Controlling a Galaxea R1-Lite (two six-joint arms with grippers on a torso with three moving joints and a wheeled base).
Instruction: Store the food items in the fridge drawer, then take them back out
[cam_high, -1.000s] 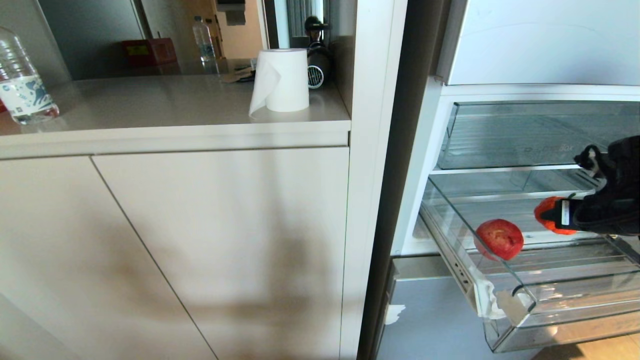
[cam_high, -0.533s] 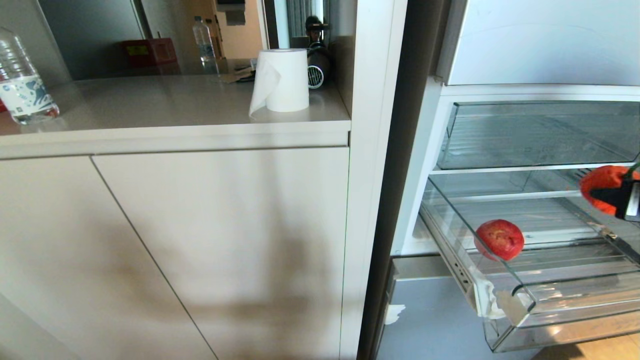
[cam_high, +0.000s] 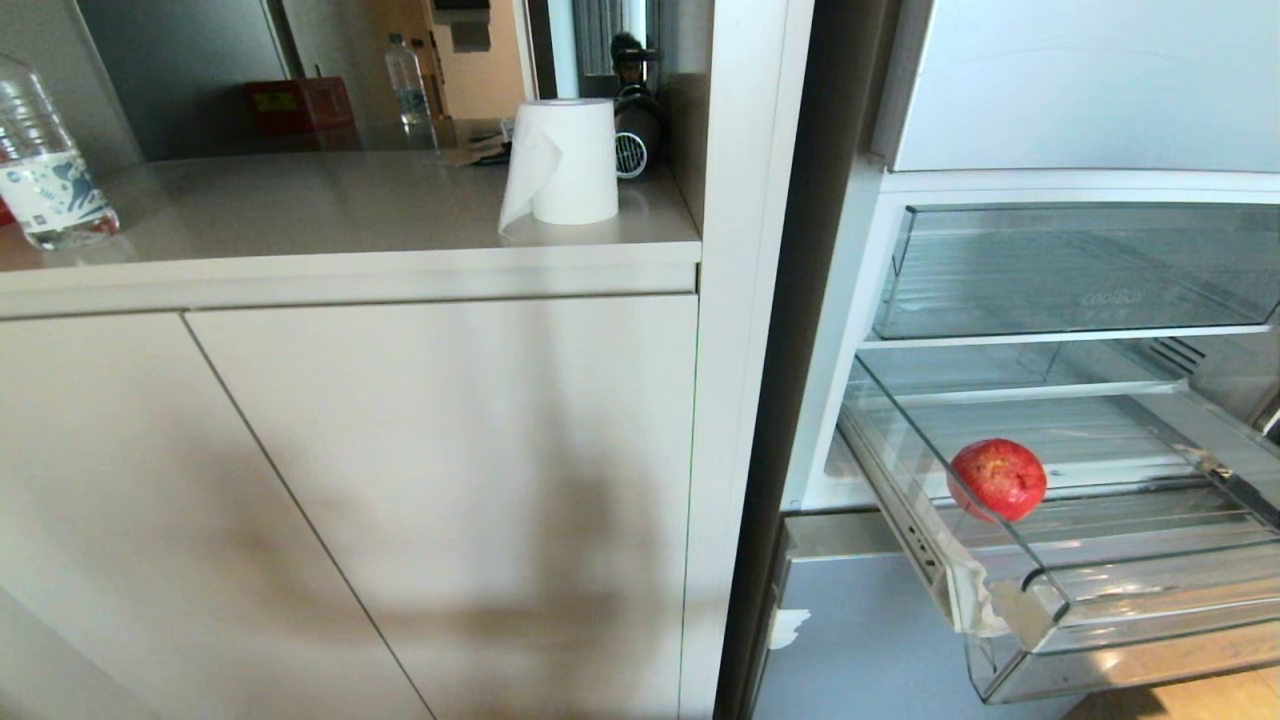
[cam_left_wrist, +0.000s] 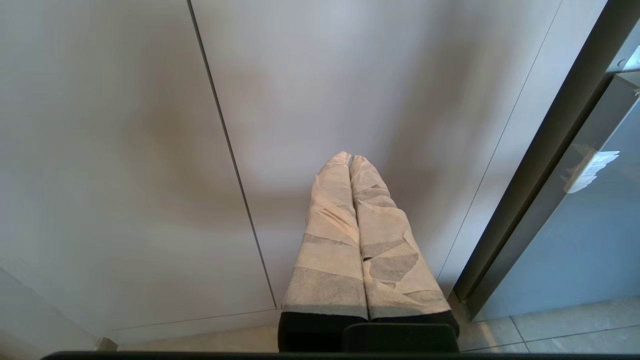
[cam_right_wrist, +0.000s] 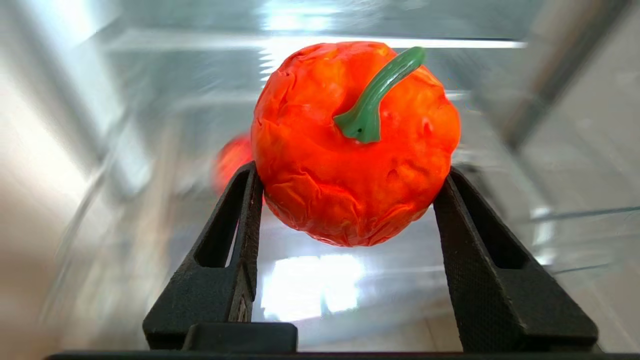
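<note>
Between the right pincer's (cam_right_wrist: 352, 210) black fingers (cam_right_wrist: 240, 240) sits the pinched red fruit (cam_right_wrist: 350, 150), stem up.

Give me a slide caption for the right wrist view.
Right gripper clamps an orange-red fruit with green stem above the clear fridge drawer.

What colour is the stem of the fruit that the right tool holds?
Green. The stem curves over the orange-red fruit held in the right tool; the right wrist view shows it best.

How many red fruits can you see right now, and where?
2: one lies in the fridge drawer, the red fruit; the other, the green-stemmed fruit, is clamped in the right gripper. Others may be hidden.
</note>
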